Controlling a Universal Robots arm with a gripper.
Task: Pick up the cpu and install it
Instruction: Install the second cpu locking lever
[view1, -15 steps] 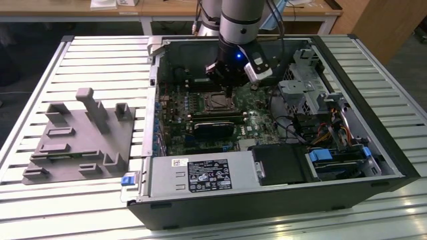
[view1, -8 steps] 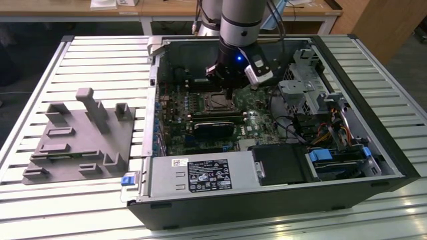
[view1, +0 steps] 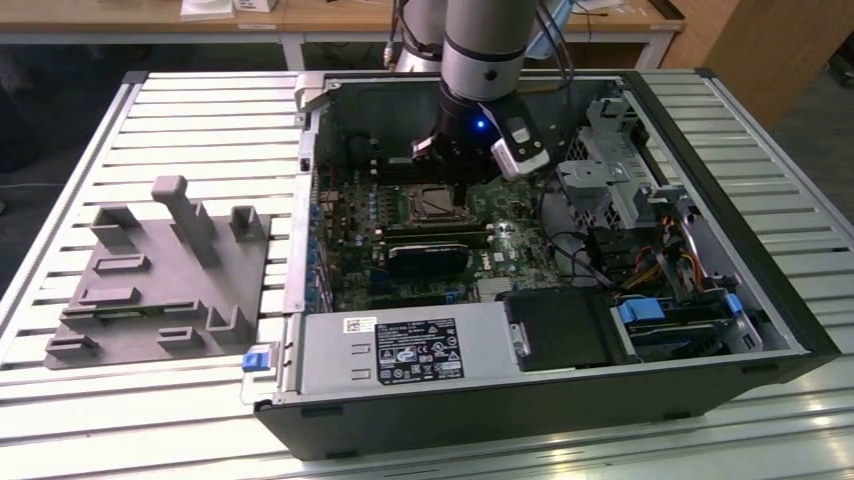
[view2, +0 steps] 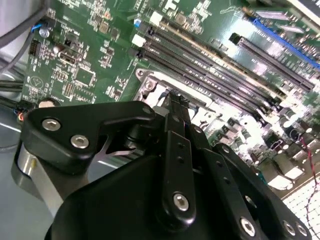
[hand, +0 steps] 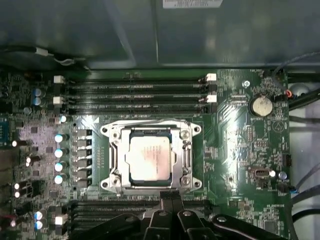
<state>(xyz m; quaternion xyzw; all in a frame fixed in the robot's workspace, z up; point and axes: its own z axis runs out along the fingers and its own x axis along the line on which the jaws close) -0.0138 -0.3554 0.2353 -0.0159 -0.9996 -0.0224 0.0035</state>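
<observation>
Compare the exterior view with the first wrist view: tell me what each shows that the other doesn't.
Exterior view alone: the whole open computer case on a slatted table, a grey holder block, and the arm over the case. First wrist view alone: the cpu, silver top up, lying inside the socket frame. Both: the green motherboard and the socket area.

No print can be read anywhere; the black label (view1: 415, 352) on the power supply housing (view1: 400, 345) in the exterior view carries white marks too small to make out; the motherboard (hand: 240, 150) lettering in the first wrist view is likewise illegible.
</observation>
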